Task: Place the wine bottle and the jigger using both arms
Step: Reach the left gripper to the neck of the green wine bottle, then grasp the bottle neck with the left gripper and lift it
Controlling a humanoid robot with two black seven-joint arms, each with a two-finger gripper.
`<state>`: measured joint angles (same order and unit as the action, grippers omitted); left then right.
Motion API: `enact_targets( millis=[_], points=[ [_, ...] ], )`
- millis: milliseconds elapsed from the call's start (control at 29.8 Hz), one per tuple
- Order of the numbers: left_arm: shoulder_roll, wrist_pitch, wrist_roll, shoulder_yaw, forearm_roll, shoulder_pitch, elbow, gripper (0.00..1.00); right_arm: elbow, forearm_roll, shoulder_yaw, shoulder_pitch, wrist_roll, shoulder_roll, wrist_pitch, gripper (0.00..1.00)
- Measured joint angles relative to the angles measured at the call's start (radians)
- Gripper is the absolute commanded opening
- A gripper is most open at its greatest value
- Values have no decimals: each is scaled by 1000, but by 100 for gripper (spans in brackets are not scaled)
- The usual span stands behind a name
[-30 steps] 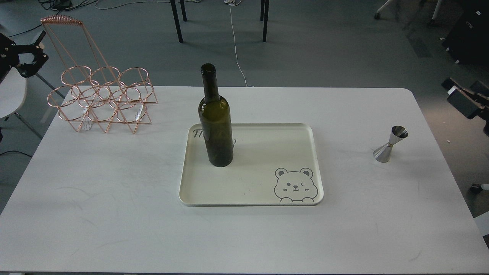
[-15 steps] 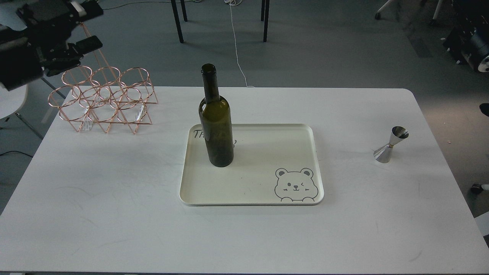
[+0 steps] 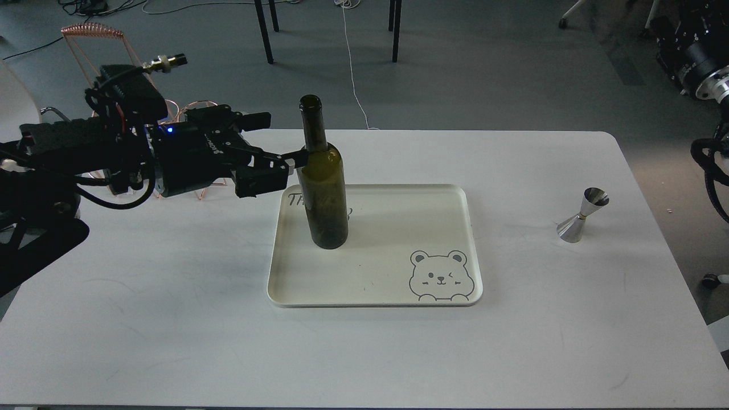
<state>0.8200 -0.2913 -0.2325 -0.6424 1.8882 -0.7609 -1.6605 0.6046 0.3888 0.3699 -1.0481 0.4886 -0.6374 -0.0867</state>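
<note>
Glossy glass wine bottle; shiny metal jigger.

Left arm reaches level rightward, its gripper spread wide beside the wine bottle; right arm stays at the edge.

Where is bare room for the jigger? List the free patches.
Free: the tray right of the wine bottle, above the bear print; the table in front of the tray; between tray and jigger. Crowded: back left, left gripper and wire rack.
</note>
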Motion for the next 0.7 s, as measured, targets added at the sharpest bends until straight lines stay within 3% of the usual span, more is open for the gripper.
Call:
enact_targets(
  millis=[134,268,402,704],
  points=[
    [-75,34,46,0,6,0,54,97,1,-1,1,4,0,-5,0,97],
    [-120,42,58,0,6,-7,75,90,1,-1,1,5,0,-5,0,97],
    [-145,43,60,0,6,-9,81,65,1,-1,6,6,0,-5,0,97],
    [-151,52,70,1,7,-9,111,34,1,-1,11,6,0,4,3,97]
  ],
)
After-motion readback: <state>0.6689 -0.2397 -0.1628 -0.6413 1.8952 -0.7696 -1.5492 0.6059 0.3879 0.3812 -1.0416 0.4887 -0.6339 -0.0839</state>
